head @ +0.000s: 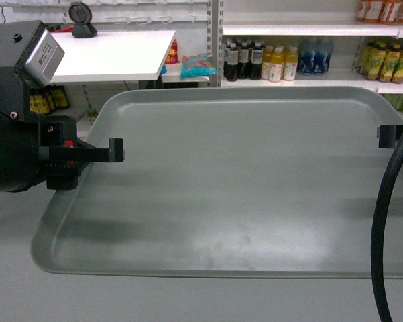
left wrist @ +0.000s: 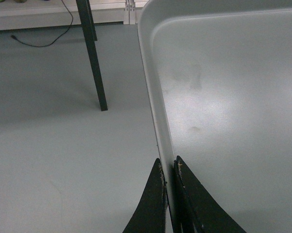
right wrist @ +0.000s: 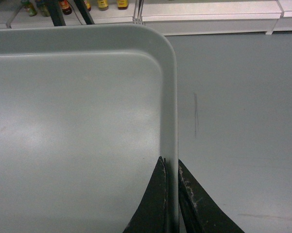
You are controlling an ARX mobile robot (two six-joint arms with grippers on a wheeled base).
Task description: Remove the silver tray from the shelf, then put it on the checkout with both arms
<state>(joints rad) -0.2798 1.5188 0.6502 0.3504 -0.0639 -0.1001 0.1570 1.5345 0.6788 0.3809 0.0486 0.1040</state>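
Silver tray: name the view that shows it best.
Head view: the silver tray appears nearly whole, held at both side rims above the floor. Left wrist view shows only its left rim pinched between jaws; right wrist view only its right rim and one corner.

Dull grey tray, empty and level, pinched by its side rims, held above the floor.

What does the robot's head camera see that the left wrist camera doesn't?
Of the two, only the head view shows shelves of drink bottles, the white countertop and the right gripper. Only the left wrist view shows a dark metal leg on the grey floor. Both show the large grey-silver tray with the left gripper pinching its rim.
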